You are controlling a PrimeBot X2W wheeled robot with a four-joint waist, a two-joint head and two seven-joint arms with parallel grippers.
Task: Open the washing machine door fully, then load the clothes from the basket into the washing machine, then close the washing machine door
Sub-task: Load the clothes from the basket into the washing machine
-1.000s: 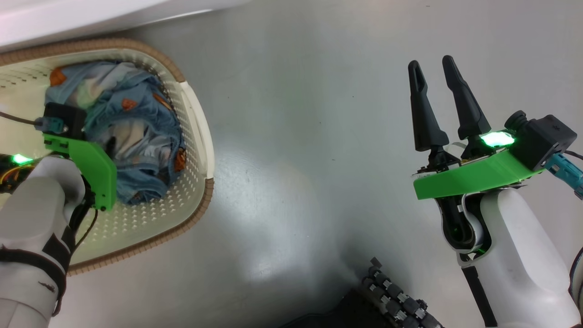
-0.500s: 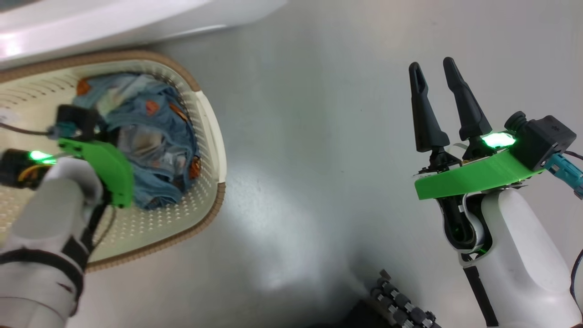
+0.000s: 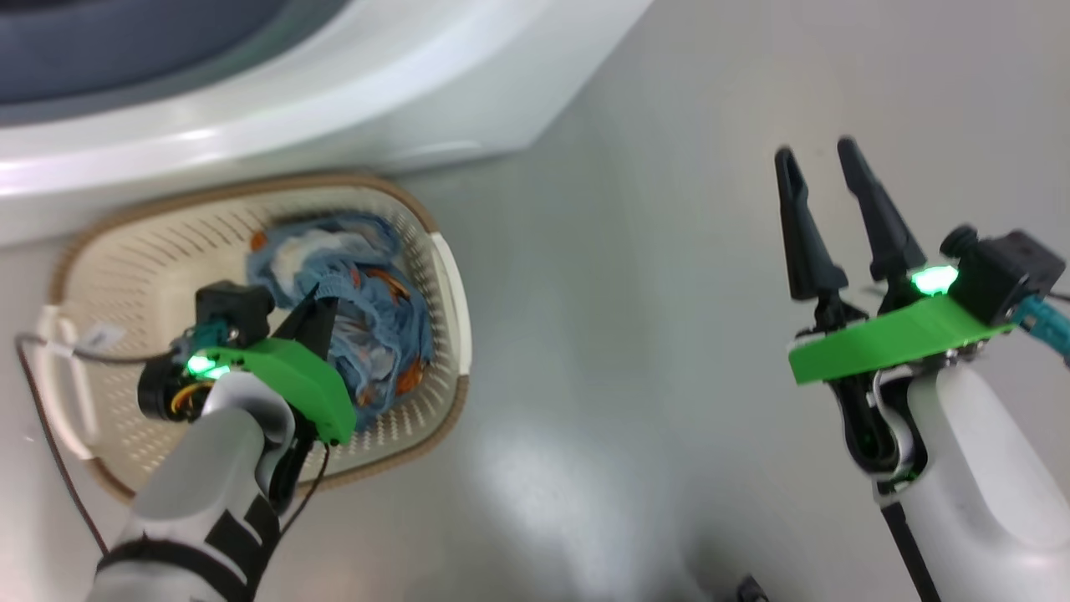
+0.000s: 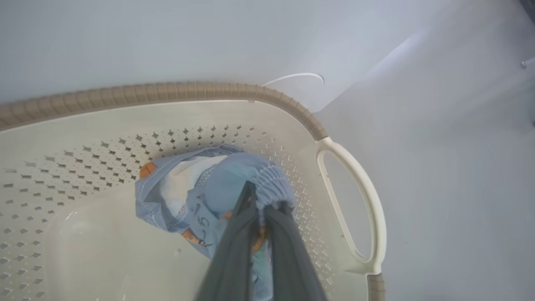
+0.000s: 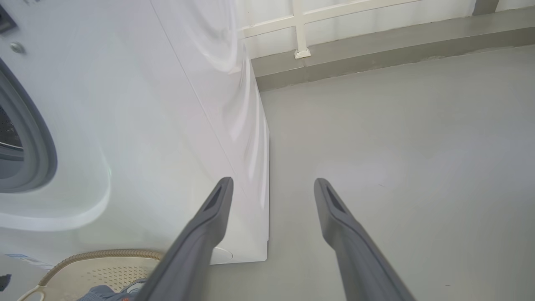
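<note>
The cream basket [image 3: 452,276] with a brown rim stands on the floor in front of the white washing machine [image 3: 351,92]. My left gripper [image 3: 322,303] is inside it, shut on a bunched fold of the light blue clothes [image 3: 380,322]. In the left wrist view the fingers [image 4: 234,246] pinch the clothes [image 4: 188,196], and the bundle still rests on the basket [image 4: 167,93] floor. My right gripper [image 3: 815,152] hovers open over bare floor at the right, holding nothing. The washing machine door is out of view.
The grey gasket [image 5: 39,154] of the washing machine [image 5: 159,125] opening shows at the left of the right wrist view. The right gripper [image 5: 272,184] points past the machine's corner. Grey floor [image 3: 627,351] spreads between both arms, with a low kerb [image 5: 376,46] beyond.
The head camera has tilted up, bringing more of the washing machine into the picture. My left gripper has risen and closed on a fold of the clothes. The right gripper has risen a little.
</note>
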